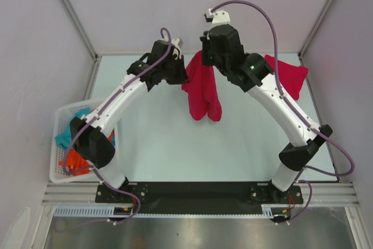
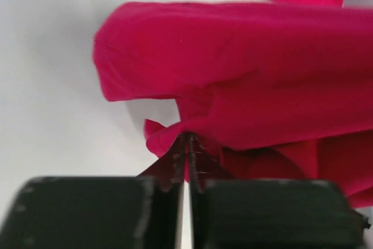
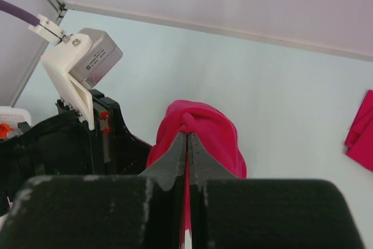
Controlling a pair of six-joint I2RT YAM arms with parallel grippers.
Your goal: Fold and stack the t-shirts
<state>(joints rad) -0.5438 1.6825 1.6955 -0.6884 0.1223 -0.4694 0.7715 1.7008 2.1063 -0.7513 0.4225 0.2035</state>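
Pale table (image 1: 163, 144), wrist views show left jaws, right jaws clamped on t-shirt (image 1: 204, 97), overhead perhaps doubled

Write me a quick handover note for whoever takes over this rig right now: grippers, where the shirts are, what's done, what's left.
Grippers: the left gripper is shut on the held t-shirt; the right gripper is shut on the same shirt.
Things: the held t-shirt hangs bunched between them over the far middle of the table. A second red t-shirt lies folded at the far right, partly behind the right arm. The white basket on the left holds a teal cloth and an orange cloth.
Done: one shirt gripped by both; the second folded; no stack visible.
Left: spread and fold the held shirt, stack it with the second.
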